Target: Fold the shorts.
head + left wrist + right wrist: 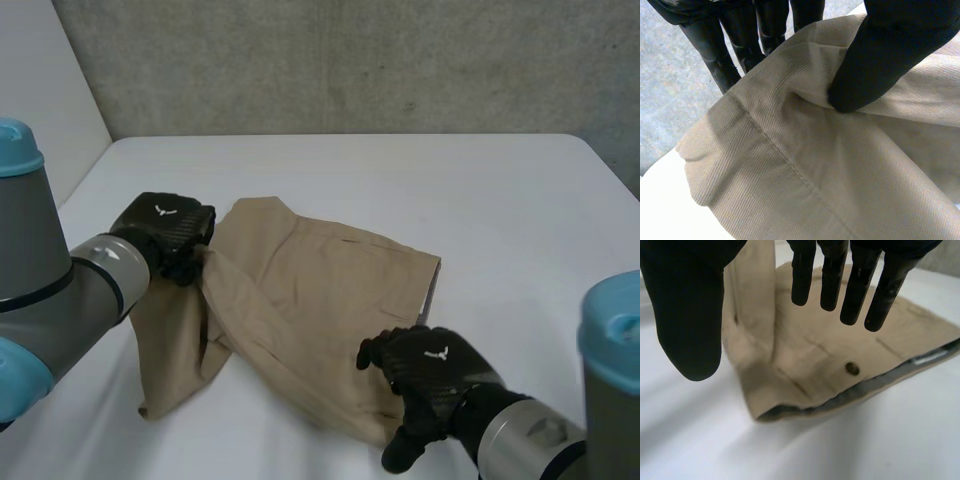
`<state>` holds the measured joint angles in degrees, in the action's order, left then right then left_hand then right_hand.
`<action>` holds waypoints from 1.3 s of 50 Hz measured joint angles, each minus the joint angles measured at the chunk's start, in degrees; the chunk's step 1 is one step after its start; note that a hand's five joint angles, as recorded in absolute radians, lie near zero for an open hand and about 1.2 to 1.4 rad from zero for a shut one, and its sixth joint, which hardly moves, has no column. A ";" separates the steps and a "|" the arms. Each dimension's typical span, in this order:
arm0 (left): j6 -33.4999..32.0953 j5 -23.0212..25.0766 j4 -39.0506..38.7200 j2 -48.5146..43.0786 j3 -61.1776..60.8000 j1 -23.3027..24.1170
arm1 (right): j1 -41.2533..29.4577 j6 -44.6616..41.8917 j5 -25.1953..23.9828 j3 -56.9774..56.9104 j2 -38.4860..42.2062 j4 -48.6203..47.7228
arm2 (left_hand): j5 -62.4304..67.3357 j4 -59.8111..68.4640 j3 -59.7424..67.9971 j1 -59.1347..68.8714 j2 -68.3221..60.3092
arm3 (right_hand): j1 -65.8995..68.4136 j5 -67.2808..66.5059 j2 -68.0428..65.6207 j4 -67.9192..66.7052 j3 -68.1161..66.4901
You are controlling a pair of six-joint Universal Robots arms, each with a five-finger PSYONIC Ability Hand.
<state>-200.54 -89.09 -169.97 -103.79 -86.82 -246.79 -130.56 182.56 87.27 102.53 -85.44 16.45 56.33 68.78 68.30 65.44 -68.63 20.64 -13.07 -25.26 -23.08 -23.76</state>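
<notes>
Tan shorts (320, 290) lie on the white table (500, 190), partly folded, with the waistband toward my right arm. My left hand (165, 230) holds a leg hem lifted at the shorts' left side. In the left wrist view its thumb (880, 55) pinches the cloth (815, 175) against the fingers behind it. My right hand (430, 375) hovers over the near waistband corner. Seen from the right wrist, its fingers (860, 280) are straight and spread from the thumb, with nothing held. Below them the shorts (805, 360) show the waistband with its button.
Bare white tabletop surrounds the shorts, widest at the far side and to the right (540, 250). A grey concrete wall (350, 60) rises behind the table's far edge. The table's left edge runs beside my left arm.
</notes>
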 measured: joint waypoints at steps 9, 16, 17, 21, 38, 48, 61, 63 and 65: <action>0.38 -0.03 0.05 -0.27 0.97 0.14 | -1.11 0.72 2.52 -0.46 6.41 -4.15 | 0.00 0.00 0.00 0.00 0.00 | 1.08 -2.34 -0.18 -2.08 -1.02; 1.72 -0.03 0.15 -0.18 0.73 0.14 | -3.18 0.62 5.36 -3.76 10.90 -6.12 | 0.00 0.00 0.00 0.00 0.00 | 24.34 -26.98 -27.59 -28.40 -27.71; 1.90 -0.03 0.19 -0.15 0.60 0.15 | -3.35 0.61 5.90 -4.22 11.12 -6.53 | 0.00 0.00 0.00 0.00 0.00 | 34.42 -41.94 -41.27 -43.22 -42.16; 2.27 0.08 0.40 0.14 -0.09 0.30 | -3.58 0.14 7.68 -5.82 10.81 -8.23 | 0.00 0.00 0.00 0.00 0.00 | 34.42 -43.02 -42.26 -45.00 -43.39; 1.59 0.99 6.82 14.09 -10.20 5.39 | 12.87 -39.37 9.03 -2.55 -13.23 0.30 | 0.00 0.00 0.00 0.00 0.00 | 34.42 -43.07 -42.26 -45.09 -43.53; 2.13 3.81 14.06 23.88 -12.83 9.47 | 19.56 -45.57 5.03 -5.02 -21.58 14.54 | 0.00 0.00 0.00 0.00 0.00 | 34.42 -43.08 -42.26 -45.10 -44.00; 2.31 5.32 8.68 17.85 -12.66 11.28 | 25.88 -41.05 -6.76 -2.67 -16.55 9.67 | 0.00 0.00 0.00 0.00 0.00 | 35.06 -43.64 -42.26 -45.11 -44.00; 2.24 5.16 7.62 15.73 -12.17 11.25 | 25.93 -40.10 -6.83 -2.57 -14.86 7.94 | 0.00 0.00 0.00 0.00 0.00 | 35.06 -43.64 -42.26 -45.11 -44.00; 1.94 4.73 4.76 8.38 -9.18 10.92 | 25.78 -37.81 -6.50 -2.94 -10.04 3.85 | 0.00 0.00 0.00 0.00 0.00 | 35.20 -43.94 -42.26 -45.11 -44.00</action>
<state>-198.60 -84.36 -165.21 -95.42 -96.00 -235.87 -104.79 144.75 80.78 99.59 -95.47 20.29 56.33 68.79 68.30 65.44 -68.63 55.84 -57.01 -67.52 -68.20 -67.76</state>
